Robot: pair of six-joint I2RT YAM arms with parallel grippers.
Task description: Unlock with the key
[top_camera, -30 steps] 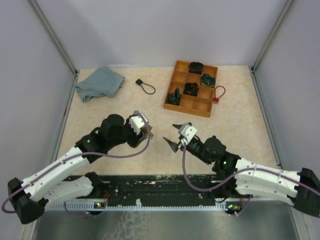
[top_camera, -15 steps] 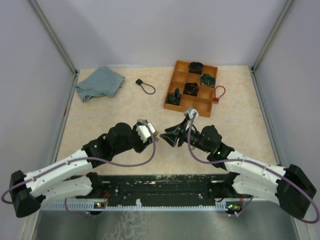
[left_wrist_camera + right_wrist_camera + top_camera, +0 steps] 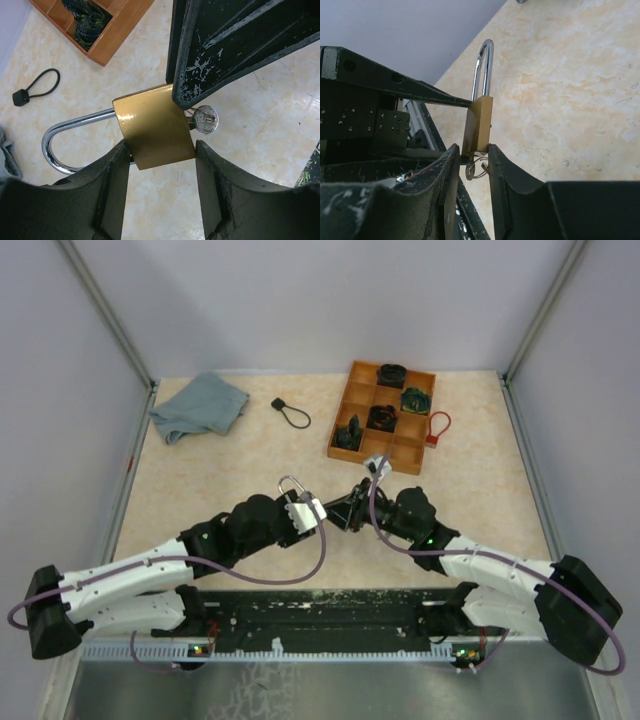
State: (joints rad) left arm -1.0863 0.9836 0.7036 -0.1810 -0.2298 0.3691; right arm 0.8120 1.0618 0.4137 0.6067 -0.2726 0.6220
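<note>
The brass padlock with a silver shackle hangs above the table's middle, my left gripper shut on its body. In the top view the padlock sits between the two wrists. The key sticks out of the lock's underside, with a ring on it. My right gripper has come in from the side. Its fingers stand on either side of the key, a narrow gap showing between them. One right finger tip touches the lock's lower corner.
A wooden compartment tray holding dark items stands at the back right, with a red loop beside it. A grey-blue cloth and a black cord loop lie at the back left. A black rail runs along the near edge.
Both arms have swung toward the middle. The left one carried the padlock to the right. The right gripper's jaws have narrowed and now straddle the key.
</note>
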